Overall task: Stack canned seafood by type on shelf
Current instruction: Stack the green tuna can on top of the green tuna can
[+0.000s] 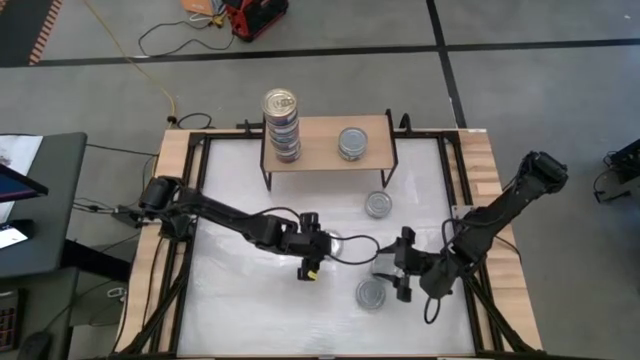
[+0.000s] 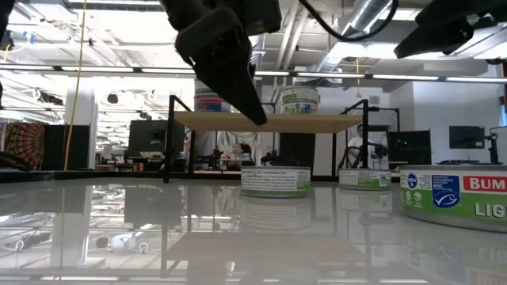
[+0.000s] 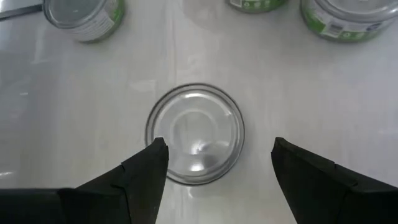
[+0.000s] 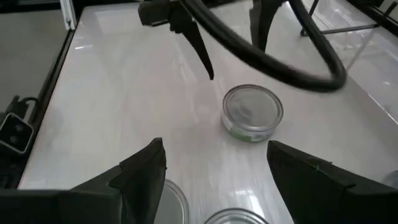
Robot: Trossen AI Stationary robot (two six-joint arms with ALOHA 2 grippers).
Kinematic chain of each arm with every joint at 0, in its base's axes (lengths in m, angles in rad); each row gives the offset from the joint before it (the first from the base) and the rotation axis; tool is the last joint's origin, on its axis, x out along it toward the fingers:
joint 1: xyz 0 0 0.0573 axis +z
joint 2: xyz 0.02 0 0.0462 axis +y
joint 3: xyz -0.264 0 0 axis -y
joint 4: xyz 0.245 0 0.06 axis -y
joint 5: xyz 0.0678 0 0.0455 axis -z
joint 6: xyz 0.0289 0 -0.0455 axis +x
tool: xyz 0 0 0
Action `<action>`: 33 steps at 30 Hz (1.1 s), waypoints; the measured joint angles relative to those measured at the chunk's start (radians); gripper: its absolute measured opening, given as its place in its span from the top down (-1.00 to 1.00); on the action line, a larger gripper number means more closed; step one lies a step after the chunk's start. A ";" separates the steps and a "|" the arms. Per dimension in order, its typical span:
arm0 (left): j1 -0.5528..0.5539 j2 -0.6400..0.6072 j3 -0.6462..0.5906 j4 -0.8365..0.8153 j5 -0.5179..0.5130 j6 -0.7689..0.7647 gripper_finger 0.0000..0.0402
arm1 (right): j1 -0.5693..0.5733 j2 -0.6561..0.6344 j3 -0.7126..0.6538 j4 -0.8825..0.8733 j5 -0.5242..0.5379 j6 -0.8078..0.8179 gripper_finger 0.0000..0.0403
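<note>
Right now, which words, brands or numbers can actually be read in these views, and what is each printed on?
"BUM": white letters on the red band of the nearest can, low view, cut off at the picture's edge.
"LIG": on the same can's green band, also cut off.
"MSC": on the blue square-cornered logo of that label; the smaller words around it are too small to read.
Middle can: printed label, unreadable.
Can on the shelf: green label, blurred.
Other views: nothing legible.

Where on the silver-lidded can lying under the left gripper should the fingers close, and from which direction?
Come straight down. The can sits flat on the table, lid up, so only its round side wall offers grip. The left gripper hovers open above it; it probably needs centring before its fingers close on opposite sides of the wall.
</note>
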 joint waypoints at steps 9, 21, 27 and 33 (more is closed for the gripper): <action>0.041 -0.010 -0.170 0.238 -0.025 -0.033 -0.35 | -0.001 0.000 0.000 -0.042 0.000 0.073 -0.54; 0.198 -0.105 -0.459 0.604 0.200 -0.455 -0.35 | 0.000 0.000 0.000 0.081 0.001 0.042 -0.54; 0.192 -0.089 -0.464 0.612 0.208 -0.557 -0.35 | -0.023 0.000 0.000 0.144 0.001 -0.046 -0.54; 0.197 -0.089 -0.464 0.597 0.177 -0.573 -0.18 | -0.021 0.000 0.000 0.153 0.001 -0.041 -0.54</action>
